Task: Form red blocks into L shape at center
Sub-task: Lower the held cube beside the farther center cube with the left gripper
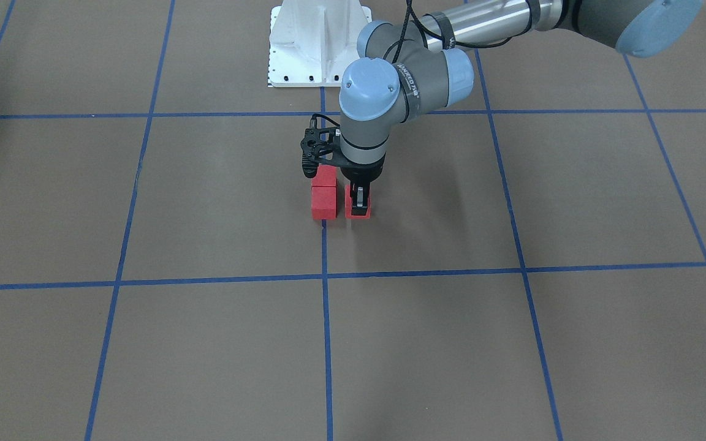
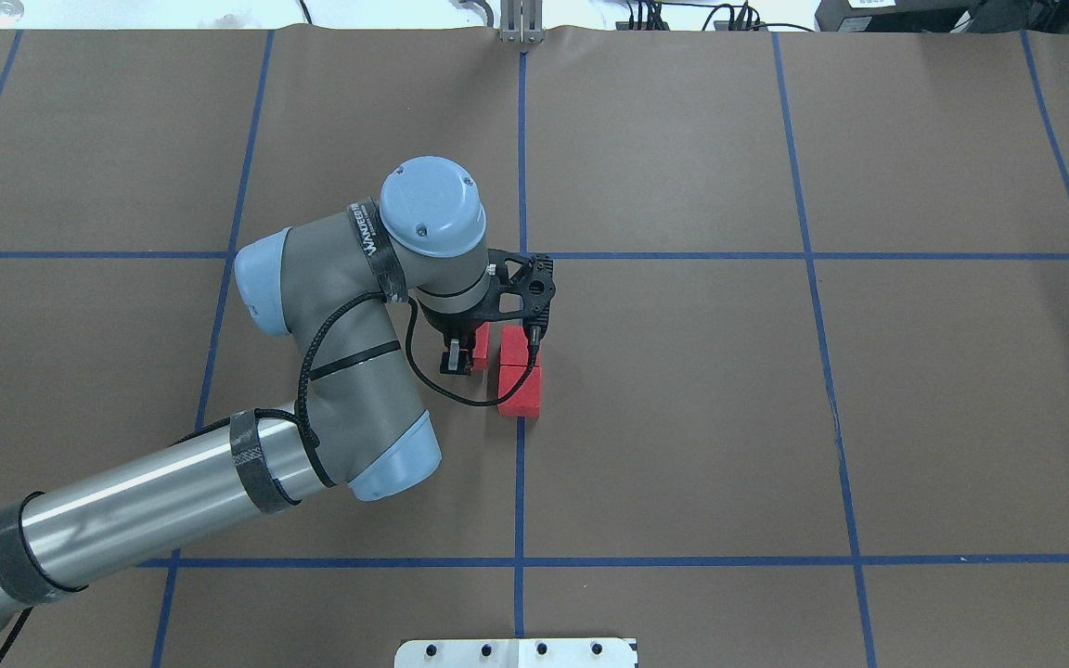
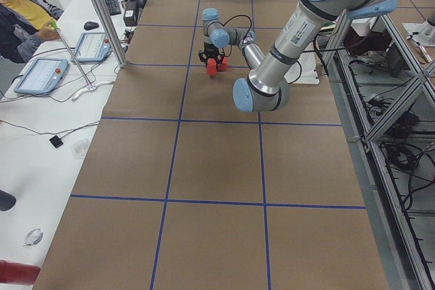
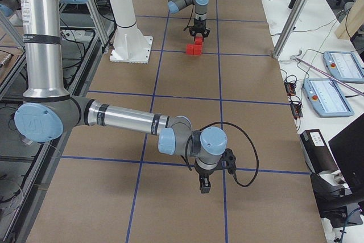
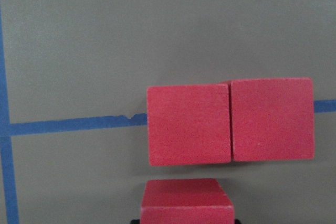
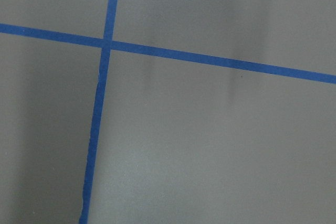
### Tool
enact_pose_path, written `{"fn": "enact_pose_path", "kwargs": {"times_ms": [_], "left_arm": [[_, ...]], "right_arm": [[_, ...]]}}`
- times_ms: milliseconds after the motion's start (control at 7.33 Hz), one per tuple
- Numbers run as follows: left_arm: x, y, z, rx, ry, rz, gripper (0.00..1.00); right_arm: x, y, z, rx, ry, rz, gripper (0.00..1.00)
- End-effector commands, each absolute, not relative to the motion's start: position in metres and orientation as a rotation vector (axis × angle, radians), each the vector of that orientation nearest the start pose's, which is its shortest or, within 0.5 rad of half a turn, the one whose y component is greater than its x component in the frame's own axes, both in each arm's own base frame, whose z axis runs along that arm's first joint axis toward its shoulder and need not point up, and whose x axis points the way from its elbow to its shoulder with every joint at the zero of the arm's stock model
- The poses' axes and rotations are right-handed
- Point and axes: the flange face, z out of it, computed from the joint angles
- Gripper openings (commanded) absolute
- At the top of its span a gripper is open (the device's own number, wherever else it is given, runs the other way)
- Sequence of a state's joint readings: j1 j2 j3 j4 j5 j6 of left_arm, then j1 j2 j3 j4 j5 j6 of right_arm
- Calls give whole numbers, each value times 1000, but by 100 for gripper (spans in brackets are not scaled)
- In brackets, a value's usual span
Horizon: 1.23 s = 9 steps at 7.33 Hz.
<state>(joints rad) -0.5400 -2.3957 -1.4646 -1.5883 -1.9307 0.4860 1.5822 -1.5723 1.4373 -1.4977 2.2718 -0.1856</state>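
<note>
Red blocks (image 5: 189, 124): three matte cubes. Two abut side by side across a blue line, centre right; third block (image 5: 187, 199) just below, narrowly apart, at bottom edge.

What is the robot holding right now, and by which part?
The left gripper is clamped on one small matte red cube, by two opposite side faces, beside the other two red cubes. The right gripper holds nothing.

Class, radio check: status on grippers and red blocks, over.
Left gripper jaws shut on one small matte red cube. Other two red cubes touching, on gridline. Right gripper: open or shut, cannot tell. Nothing between.
</note>
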Motion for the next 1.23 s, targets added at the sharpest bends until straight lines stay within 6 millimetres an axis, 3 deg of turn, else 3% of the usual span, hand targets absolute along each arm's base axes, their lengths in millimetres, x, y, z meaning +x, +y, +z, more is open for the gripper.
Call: {"fn": "enact_pose_path", "kwargs": {"times_ms": [0, 1092], "left_arm": [[592, -460, 194, 681, 595, 1567, 11], [595, -461, 192, 660, 615, 1509, 16]], "right_arm": [[74, -482, 722, 10, -704, -146, 100], [74, -484, 721, 13, -704, -146, 100]]}}
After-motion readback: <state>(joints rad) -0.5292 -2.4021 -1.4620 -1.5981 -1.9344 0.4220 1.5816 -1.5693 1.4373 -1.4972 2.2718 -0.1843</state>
